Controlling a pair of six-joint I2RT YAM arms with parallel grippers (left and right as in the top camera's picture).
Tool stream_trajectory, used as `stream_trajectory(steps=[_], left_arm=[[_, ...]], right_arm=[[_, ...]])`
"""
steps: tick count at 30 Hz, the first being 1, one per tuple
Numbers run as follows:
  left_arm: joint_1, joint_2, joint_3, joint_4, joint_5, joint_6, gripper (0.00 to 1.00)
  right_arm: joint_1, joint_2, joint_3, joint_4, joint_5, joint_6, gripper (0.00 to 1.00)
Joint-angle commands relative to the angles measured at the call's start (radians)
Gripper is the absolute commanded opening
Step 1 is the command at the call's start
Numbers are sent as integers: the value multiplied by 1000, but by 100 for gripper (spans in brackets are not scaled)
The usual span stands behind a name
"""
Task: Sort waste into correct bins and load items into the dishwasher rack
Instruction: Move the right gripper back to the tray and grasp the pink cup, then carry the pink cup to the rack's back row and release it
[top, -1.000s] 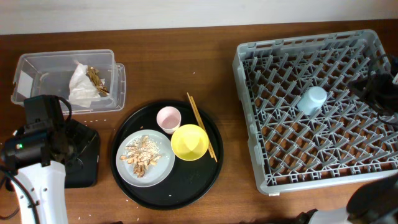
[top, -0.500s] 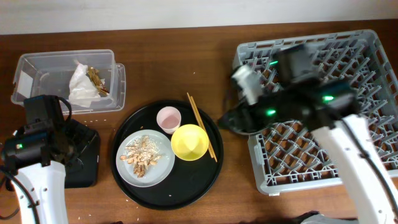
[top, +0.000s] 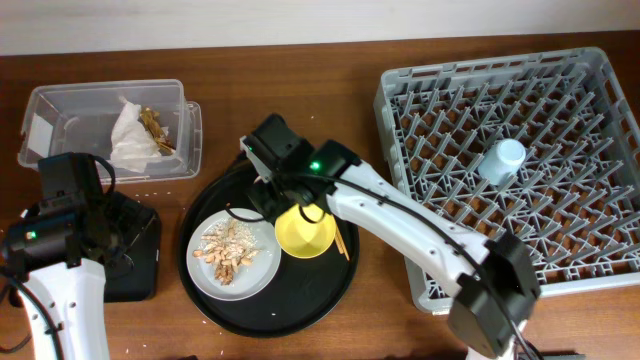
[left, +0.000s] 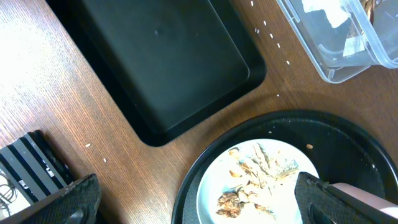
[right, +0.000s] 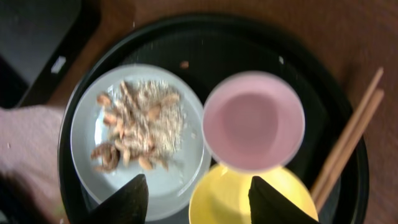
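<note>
Overhead: right tool (top: 277, 192) hangs over the round tray (top: 340, 285), hiding the pink cup (right: 254, 120); light-blue cup (top: 502, 160) sits in the dishwasher rack (top: 386, 100).
Right wrist: pink cup just ahead of the parted, empty fingers (right: 134, 199) (yellow bowl (right: 236, 199) beneath).
Left wrist: left tool (left: 199, 202) spread wide, empty, near the shallow black tray (left: 155, 56).

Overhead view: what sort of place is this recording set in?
Likely a staged dish-clearing station on a wooden table, not a real kitchen: a grey dishwasher rack, a round black tray carrying a plate of food scraps, and a clear tub holding a used napkin.
</note>
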Motion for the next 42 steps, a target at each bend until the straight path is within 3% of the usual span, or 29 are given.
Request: stream_trajectory(steps=[1,13,18,22,23,27,34,40,42], left_arm=[[5,-12,-3,0,0,-10,99],[5,-12,-3,0,0,-10,99],[5,-12,-3,-1,0,-9,99],[5,-12,-3,0,0,-10,99],[5,-12,-3,0,0,-10,99],[5,-12,-3,0,0,-10,99],[5,-12,-3,-1,0,-10,99],[5,-12,-3,0,0,-10,99],[5,-12,-3,0,0,-10,99]], right_arm=[[9,66,100,13,17,24,51],[48,261,100,166,129,109,45],[55,286,100,158,158,109,33],[56,283,127,133,142,111,10],[56,283,154,105,131,113,4],[56,282,267,2,111,114,4],[-35,240,726,-415,98,113,4],[-351,183,1067,-808,98,48,4],[-499,162,1071,-820,-14,-27,4]])
